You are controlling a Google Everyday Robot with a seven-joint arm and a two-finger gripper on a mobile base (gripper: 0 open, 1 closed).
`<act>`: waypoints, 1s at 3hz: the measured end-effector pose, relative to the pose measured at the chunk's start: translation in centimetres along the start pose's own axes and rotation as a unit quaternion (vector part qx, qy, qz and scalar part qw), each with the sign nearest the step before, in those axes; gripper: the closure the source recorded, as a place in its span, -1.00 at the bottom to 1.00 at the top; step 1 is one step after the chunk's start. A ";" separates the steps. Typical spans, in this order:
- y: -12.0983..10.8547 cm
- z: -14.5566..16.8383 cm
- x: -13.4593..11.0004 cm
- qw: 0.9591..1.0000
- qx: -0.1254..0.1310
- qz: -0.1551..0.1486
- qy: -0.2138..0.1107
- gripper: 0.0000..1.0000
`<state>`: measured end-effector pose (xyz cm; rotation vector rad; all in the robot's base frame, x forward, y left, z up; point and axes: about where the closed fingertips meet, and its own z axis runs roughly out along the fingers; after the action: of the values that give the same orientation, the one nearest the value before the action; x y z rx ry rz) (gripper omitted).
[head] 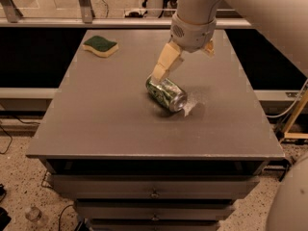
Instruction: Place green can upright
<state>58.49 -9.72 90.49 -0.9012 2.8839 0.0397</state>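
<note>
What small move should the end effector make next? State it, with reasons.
Probably lower the end effector so its open fingers straddle the green can: it lies on its side on the table, and the end effector hangs just above its far end.

Dim warm light comes from above. The hand point(184, 64), just over the green can point(167, 93), looks pale. Glare and soft shadow mark the tabletop point(96, 119) beside it.

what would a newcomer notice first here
A green can lies on its side in the middle of the grey table, silver end facing front right. The gripper hangs open just above it, one tan finger by the can's far end. A green-topped yellow sponge sits at the far left corner.
</note>
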 end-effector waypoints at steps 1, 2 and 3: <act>0.5 1.1 -0.1 1.000 -0.006 -0.005 0.011 -1.00; 0.8 2.1 -0.5 1.000 -0.013 -0.013 0.016 -1.00; 1.0 3.1 -0.8 1.000 -0.018 -0.019 0.016 -1.00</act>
<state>58.95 -8.23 87.48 -0.9706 2.9048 0.0754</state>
